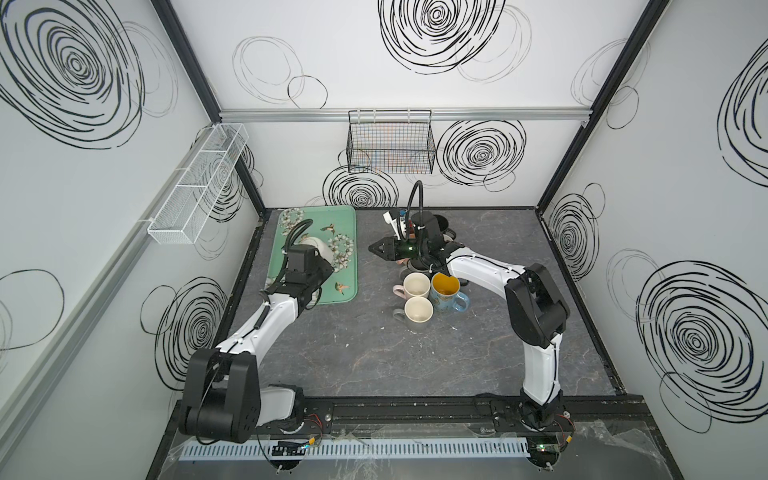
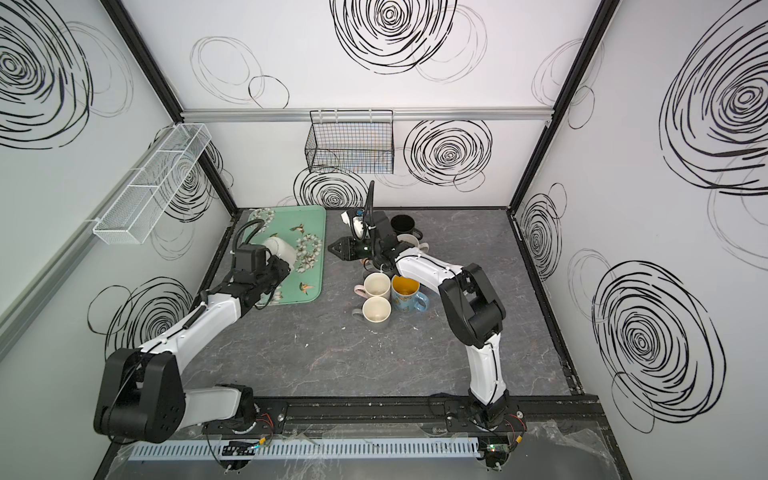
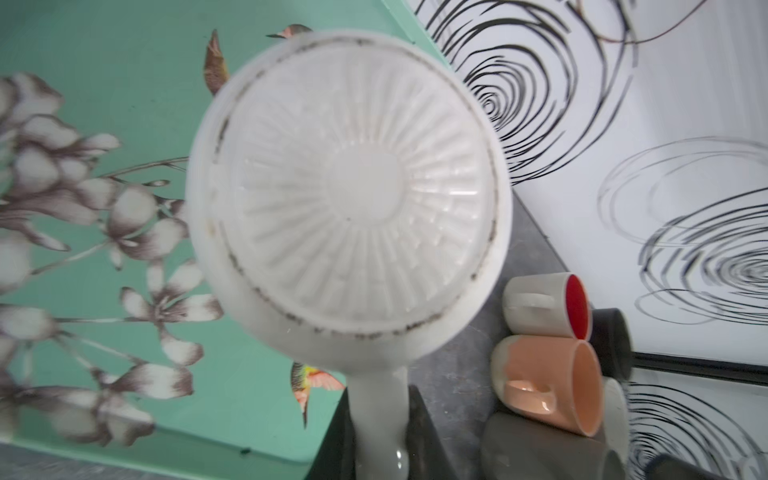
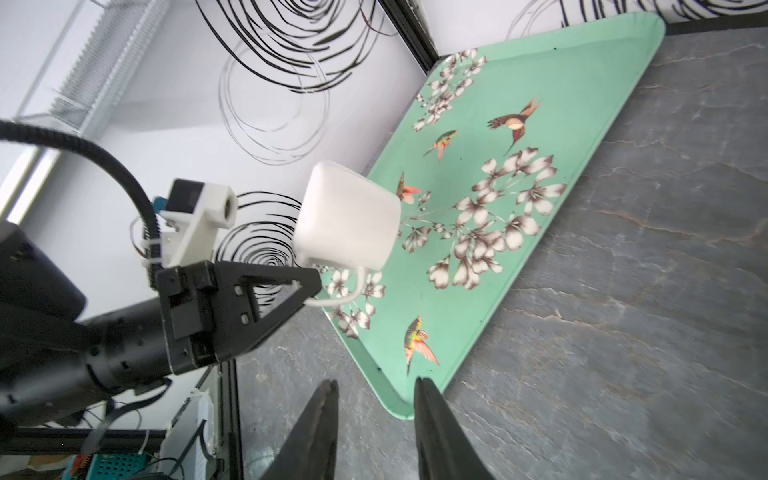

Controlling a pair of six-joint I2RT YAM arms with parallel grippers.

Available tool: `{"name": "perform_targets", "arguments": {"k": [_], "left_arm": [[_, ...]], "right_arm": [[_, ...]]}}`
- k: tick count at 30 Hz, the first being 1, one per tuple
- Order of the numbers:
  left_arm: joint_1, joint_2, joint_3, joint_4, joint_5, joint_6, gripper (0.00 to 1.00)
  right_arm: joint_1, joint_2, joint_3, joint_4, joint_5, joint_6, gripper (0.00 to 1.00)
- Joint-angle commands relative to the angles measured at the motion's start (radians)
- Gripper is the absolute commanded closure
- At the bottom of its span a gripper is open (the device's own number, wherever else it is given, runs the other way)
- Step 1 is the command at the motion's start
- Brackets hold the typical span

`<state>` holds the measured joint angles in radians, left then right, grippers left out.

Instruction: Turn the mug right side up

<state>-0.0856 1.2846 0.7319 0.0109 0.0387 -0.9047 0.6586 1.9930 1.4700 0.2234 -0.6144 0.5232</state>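
Observation:
The white mug (image 4: 347,216) hangs tilted over the green tray (image 4: 582,104), held by its handle. My left gripper (image 4: 312,287) is shut on that handle. In the left wrist view the mug's ribbed base (image 3: 349,199) faces the camera, and the handle (image 3: 378,407) runs down between the dark jaws. The mug's opening is hidden. In both top views the mug (image 1: 322,249) (image 2: 284,247) shows just beyond the left wrist. My right gripper (image 4: 376,390) is open and holds nothing. It hovers over the grey table just off the tray's edge (image 1: 374,248).
Several other mugs stand clustered right of the tray: two cream ones (image 1: 416,286) (image 1: 418,311), a blue one with a yellow inside (image 1: 446,291) and a black one (image 2: 402,224). A peach mug (image 3: 548,382) lies among them. A black wire basket (image 1: 390,143) and a white mesh basket (image 1: 199,183) hang on the walls.

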Motion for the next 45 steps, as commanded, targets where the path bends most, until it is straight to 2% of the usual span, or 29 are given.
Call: {"name": "perform_targets", "arguments": {"k": [1,8,14,25,31,45], "left_arm": [[0.010,-0.081,-0.022,0.353,0.114,-0.036,1.00],[0.014,-0.101,-0.021,0.569,0.238,-0.112,1.00],[-0.002,-0.109,-0.018,0.709,0.293,-0.168,1.00],[-0.056,-0.123,0.017,0.781,0.330,-0.216,1.00],[-0.086,-0.125,0.030,0.804,0.325,-0.239,1.00],[-0.119,-0.146,0.043,0.817,0.322,-0.261,1.00]], "right_arm": [[0.000,-0.066,-0.030,0.131,-0.065,0.124,0.65],[-0.006,-0.083,-0.051,0.319,-0.141,0.333,0.61],[-0.028,-0.063,-0.095,0.563,-0.184,0.587,0.55],[-0.035,0.033,0.010,0.761,-0.239,0.822,0.50],[-0.021,0.064,0.067,0.708,-0.251,0.820,0.49],[-0.026,0.026,0.018,0.606,-0.209,0.745,0.47]]}}
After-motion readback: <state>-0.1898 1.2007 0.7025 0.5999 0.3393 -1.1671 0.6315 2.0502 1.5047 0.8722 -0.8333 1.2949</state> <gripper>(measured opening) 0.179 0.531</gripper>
